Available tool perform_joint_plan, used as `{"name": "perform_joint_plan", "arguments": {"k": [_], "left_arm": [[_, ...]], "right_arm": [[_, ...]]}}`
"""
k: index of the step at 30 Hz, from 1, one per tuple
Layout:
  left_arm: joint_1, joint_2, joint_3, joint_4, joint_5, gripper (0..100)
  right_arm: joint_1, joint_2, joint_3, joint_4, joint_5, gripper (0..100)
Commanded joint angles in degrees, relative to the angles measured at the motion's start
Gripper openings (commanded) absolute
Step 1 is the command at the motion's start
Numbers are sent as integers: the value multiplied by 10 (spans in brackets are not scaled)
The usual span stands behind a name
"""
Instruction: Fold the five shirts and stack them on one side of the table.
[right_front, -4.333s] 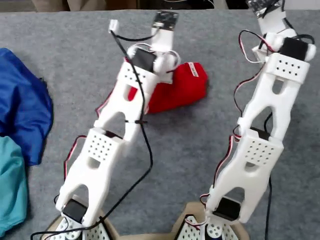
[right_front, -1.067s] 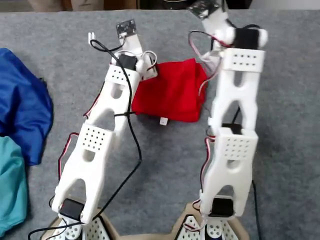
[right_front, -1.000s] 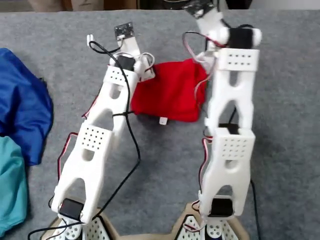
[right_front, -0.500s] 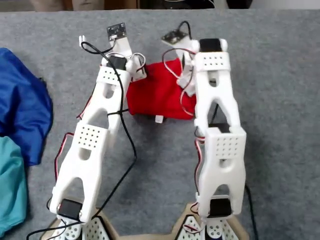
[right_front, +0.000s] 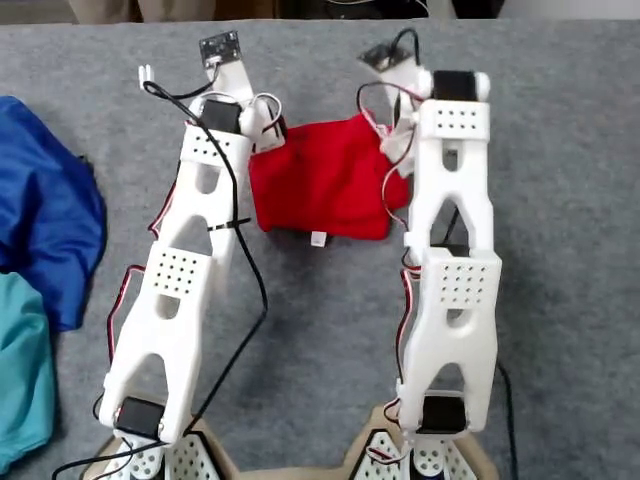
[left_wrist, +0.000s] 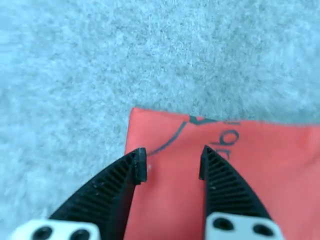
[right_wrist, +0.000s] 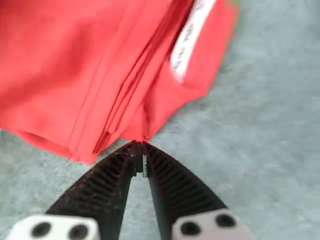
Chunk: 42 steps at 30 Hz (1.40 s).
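The left hand (left_wrist: 172, 159) is being held spread, its fingers (left_wrist: 131, 172) being rested over a corner of the folded red shirt (right_front: 325, 185) without gripping it. The right hand (right_wrist: 139, 150) is being held clenched above a bunched edge of the same shirt, with no fabric being pinched between its tips. The red shirt is being flanked by both arms on the grey table (right_front: 560, 220). A blue shirt (right_front: 45, 215) and a teal shirt (right_front: 20, 370) are lying heaped at the table's left edge, well apart from it.
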<state>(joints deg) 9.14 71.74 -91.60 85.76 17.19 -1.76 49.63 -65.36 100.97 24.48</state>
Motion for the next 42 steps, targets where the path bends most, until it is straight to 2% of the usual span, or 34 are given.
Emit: {"name": "perform_joint_plan", "arguments": {"k": [1,5,9,14,21,26,29,34,38,42], "left_arm": [[-10,-48,-41,46,-26,191],[-25,-131,-40,101,-51,188],[-25,-197,-34,153,-126,174],[-30,-286,44,153,-188,48],[-35,-489,374,153,-200,20],[-35,-680,636,151,-202,20],[-37,-793,786,151,-203,20],[-83,-986,980,150,-203,20],[-156,-1103,1047,150,-215,24],[-222,-1154,1073,150,-281,24]], "right_arm": [[-2,-27,-76,15,-14,5],[-2,-100,-27,15,-92,5],[-2,-211,95,15,-156,5],[0,-373,298,13,-166,5],[15,-556,575,11,-166,5],[38,-647,698,11,-182,5],[45,-672,732,-4,-295,5],[44,-671,767,-36,-472,9],[41,-653,792,-69,-569,91],[40,-620,805,-123,-730,190]]}}
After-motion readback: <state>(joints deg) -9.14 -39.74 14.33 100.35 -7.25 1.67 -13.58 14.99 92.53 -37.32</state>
